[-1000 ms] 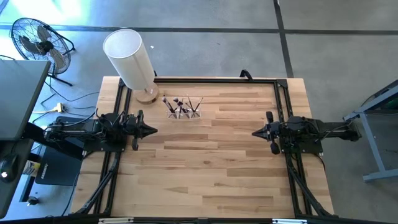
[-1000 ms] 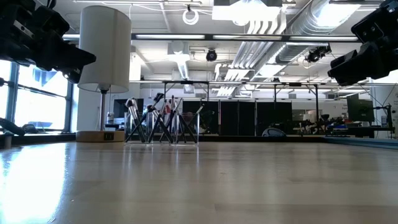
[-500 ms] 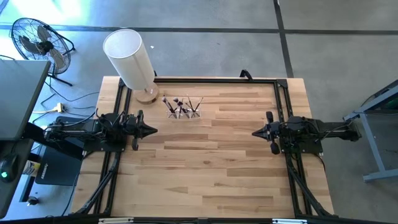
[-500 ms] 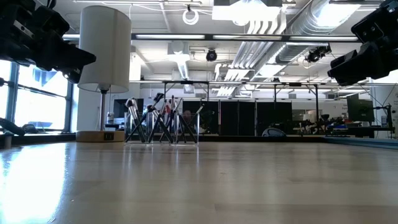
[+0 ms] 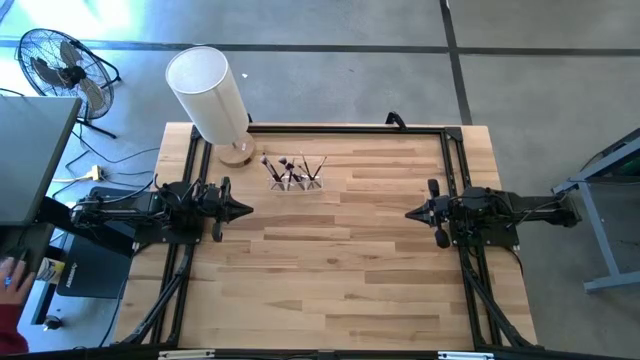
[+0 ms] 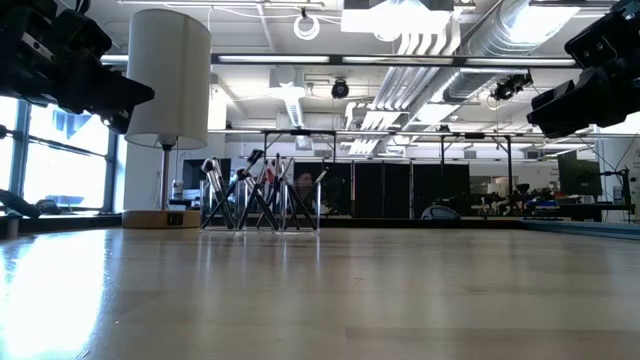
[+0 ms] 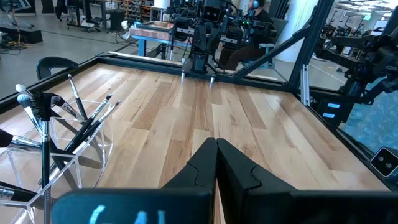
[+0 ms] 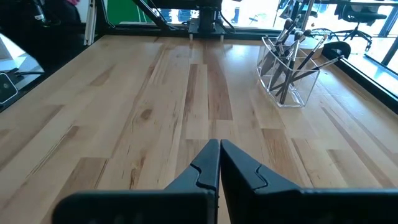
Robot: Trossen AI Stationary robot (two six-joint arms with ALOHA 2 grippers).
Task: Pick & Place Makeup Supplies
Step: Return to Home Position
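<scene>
Several thin makeup brushes (image 5: 292,171) stand bristles-up in a small clear plastic holder (image 8: 287,76) on the far part of the table, leaning against its walls; they also show in the low view (image 6: 258,190) and the left wrist view (image 7: 59,130). My left gripper (image 5: 248,210) hovers shut above the table's left side, pointing right. My right gripper (image 5: 408,213) hovers shut above the right side, pointing left. Both are well clear of the holder.
A tall white cylinder (image 5: 207,93) on a round wooden base (image 5: 237,153) stands at the table's far left corner, just left of the holder. A black frame (image 5: 345,129) runs along the table's edges. A person's hand (image 5: 10,272) shows off the table's left.
</scene>
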